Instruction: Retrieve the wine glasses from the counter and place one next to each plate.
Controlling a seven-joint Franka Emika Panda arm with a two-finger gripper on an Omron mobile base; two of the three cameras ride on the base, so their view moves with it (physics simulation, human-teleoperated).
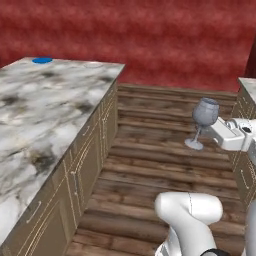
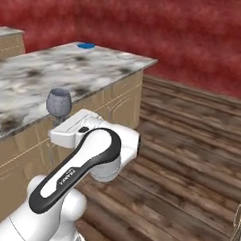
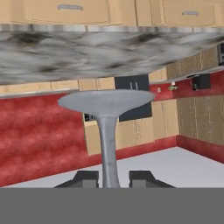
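One wine glass [image 1: 205,113] of grey-blue glass hangs tilted in the air over the wooden floor, to the right of the counter [image 1: 40,110]. My gripper [image 1: 212,129] is shut on its stem from the right. In the hand view the stem [image 3: 108,144] rises between my fingertips [image 3: 89,178] to the round foot [image 3: 105,101]. From the right base the bowl [image 2: 59,102] shows just above my hand, beside the counter [image 2: 55,74]. A bright blue plate [image 1: 42,60] [image 2: 86,45] lies at the counter's far end, with a pale white plate [image 2: 125,56] near the far corner.
Tan cabinets with silver handles [image 1: 85,165] run under the counter. Wooden floor [image 1: 160,165] stretches to a red wall [image 1: 150,35]. Another cabinet run [image 1: 245,107] stands at the right, and a second counter piece [image 2: 7,34] at the far left.
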